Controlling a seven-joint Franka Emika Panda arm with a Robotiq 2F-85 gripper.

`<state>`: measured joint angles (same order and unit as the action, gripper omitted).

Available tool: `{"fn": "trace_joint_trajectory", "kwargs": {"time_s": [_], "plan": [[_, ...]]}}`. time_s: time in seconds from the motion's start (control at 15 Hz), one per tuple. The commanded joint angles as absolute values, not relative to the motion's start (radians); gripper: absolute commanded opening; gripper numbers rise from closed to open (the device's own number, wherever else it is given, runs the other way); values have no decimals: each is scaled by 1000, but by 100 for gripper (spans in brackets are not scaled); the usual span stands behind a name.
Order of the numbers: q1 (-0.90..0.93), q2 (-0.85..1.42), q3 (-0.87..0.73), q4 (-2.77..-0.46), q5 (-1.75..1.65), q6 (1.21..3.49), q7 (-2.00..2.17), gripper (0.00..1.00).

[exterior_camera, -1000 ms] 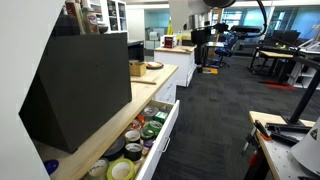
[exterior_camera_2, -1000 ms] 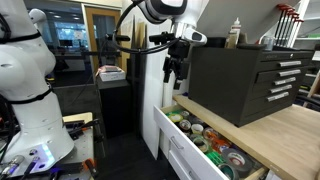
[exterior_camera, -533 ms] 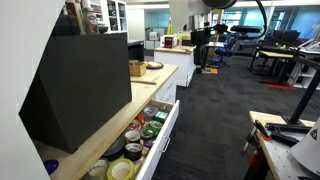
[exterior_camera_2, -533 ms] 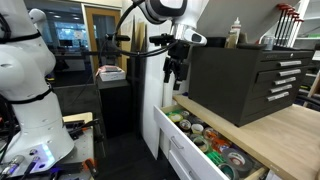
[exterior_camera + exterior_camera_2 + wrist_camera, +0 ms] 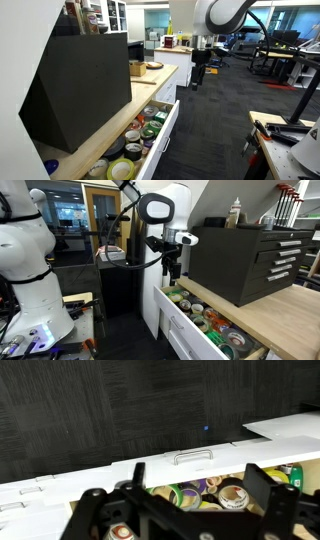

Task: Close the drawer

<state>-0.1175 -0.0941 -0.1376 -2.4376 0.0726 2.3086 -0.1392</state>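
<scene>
The drawer point(image 5: 148, 132) is pulled far out from under the wooden counter point(image 5: 152, 80). It is full of round rolls and tins point(image 5: 205, 318). The gripper point(image 5: 175, 272) hangs in the air near one end of the drawer. It is a little above the drawer and does not touch it. In the wrist view its fingers point(image 5: 268, 488) stand wide apart with nothing between them, so the jaws are spread and empty.

To do this step well, the gripper should come down on the floor side of the white drawer front point(image 5: 110, 470). It should press flat on the front close to the handle point(image 5: 192, 457). A push near the middle should keep the drawer from twisting. The push should go straight toward the counter and slow down at the end. The fingers should stay out of the drawer, away from the rolls.

Some things are hard to see. The rails of the drawer are hidden. One end of the drawer is cut off by the picture edge in both exterior views. The things inside are mostly rolls of tape. It is not clear if any of them stick up high enough to catch under the counter.
</scene>
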Motion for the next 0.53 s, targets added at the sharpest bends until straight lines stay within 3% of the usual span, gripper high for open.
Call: {"fn": "trace_joint_trajectory", "kwargs": {"time_s": [0.0,0.47], "plan": [[-104,-90,-122,-2540,81,2442,-134,100],[-57,31,-66,-2602,124,2615,-156,100]]}}
